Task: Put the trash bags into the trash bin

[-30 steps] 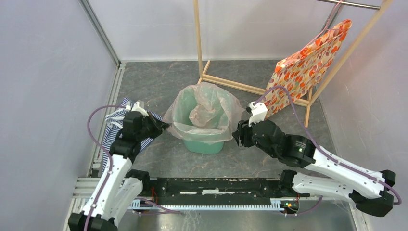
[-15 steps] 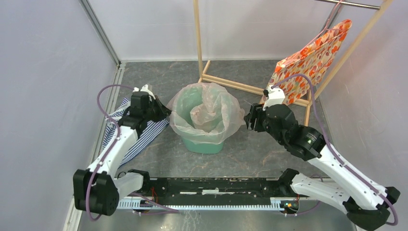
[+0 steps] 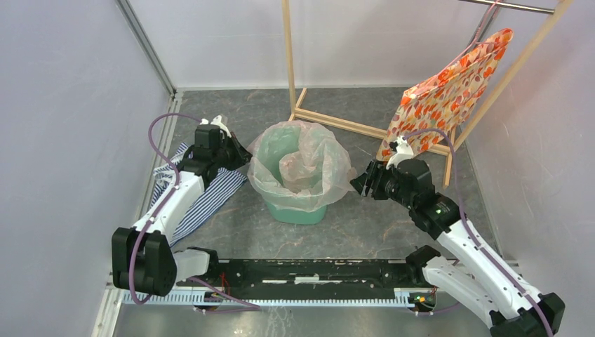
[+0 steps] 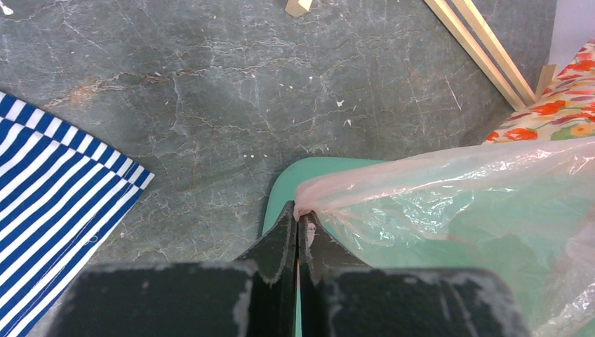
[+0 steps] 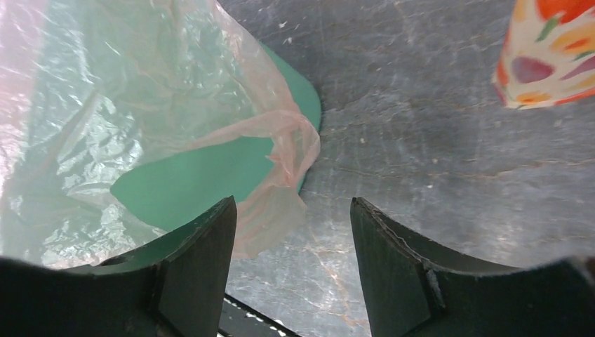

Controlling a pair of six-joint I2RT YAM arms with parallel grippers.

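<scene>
The mint-green trash bin [image 3: 298, 209] stands mid-floor with the pale-pink translucent trash bag [image 3: 298, 158] pushed into it and draped over its rim. My left gripper [image 3: 238, 152] is at the bin's left rim, shut on the bag's edge [image 4: 309, 203], with the bin's green rim [image 4: 281, 189] just below. My right gripper [image 3: 361, 184] is open and empty just right of the bin; in the right wrist view a twisted flap of the bag [image 5: 291, 140] hangs over the bin rim [image 5: 210, 175], ahead of the left fingertip [image 5: 214, 232].
A blue-white striped cloth [image 3: 203, 193] lies on the floor under the left arm. A wooden rack [image 3: 365, 126] stands behind the bin with an orange floral bag [image 3: 449, 88] hanging at the right. Walls close in on both sides.
Both arms have moved away from the near edge toward the back. The left gripper carried the bag's edge along the bin's left rim. The right gripper drew slightly right, off the bag.
</scene>
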